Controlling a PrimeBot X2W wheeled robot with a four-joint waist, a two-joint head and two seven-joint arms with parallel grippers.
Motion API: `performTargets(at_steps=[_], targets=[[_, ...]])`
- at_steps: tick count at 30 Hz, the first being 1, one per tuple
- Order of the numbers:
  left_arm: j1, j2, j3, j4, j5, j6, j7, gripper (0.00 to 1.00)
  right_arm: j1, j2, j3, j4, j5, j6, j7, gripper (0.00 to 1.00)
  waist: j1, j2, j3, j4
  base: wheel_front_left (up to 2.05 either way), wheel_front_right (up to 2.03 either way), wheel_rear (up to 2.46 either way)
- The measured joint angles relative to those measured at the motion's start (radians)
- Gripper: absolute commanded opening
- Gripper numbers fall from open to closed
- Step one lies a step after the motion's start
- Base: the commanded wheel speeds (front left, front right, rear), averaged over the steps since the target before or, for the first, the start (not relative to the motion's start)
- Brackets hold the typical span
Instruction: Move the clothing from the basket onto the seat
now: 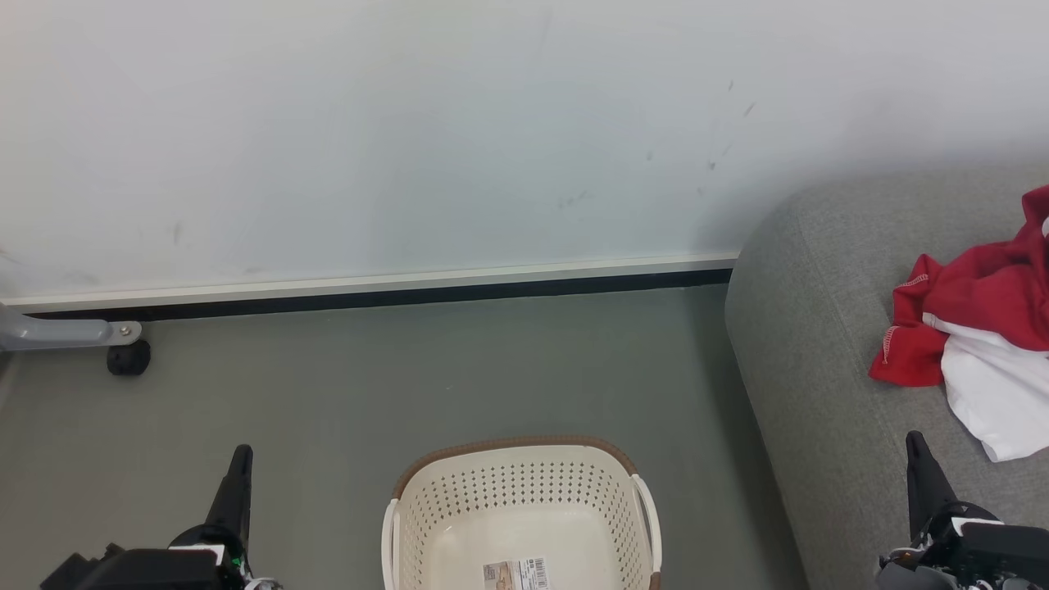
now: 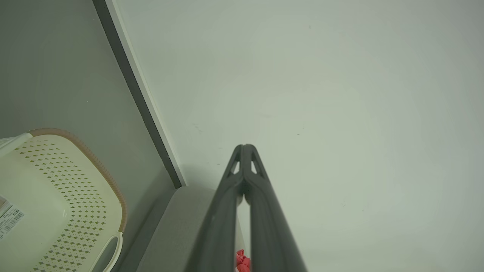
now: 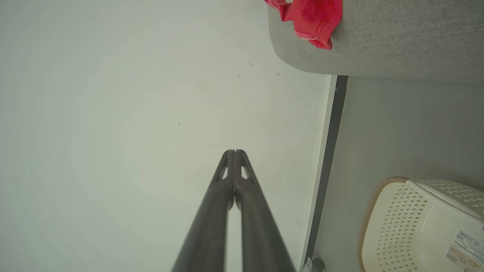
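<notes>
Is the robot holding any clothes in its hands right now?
No, nothing is held. The left gripper and right gripper are both shut on nothing. The clothing lies on the seat, apart from them.

Soft, even indoor light filling all three views, shadows falling weak. Wall (image 1: 410, 123) reading bright, slightly washed out. Faint shadow darkening wall beside seat (image 1: 819, 344), far right. Wrist views curving skirting (image 3: 329, 151) slightly, dimming toward corners, looking softer than head view.

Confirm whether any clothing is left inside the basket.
No, the basket holds just a label sticker; the red and white clothing lies on the grey sofa.
</notes>
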Motion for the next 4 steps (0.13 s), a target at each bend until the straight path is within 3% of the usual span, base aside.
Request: performTargets(at_steps=[4], targets=[[0.0,0.0,0.0,0.0,0.0,0.0,0.0,0.0,0.0,0.0,0.0,0.0,0.0,0.0,0.0,0.0,0.0,0.0,0.0,0.0,0.0,0.0,0.0]])
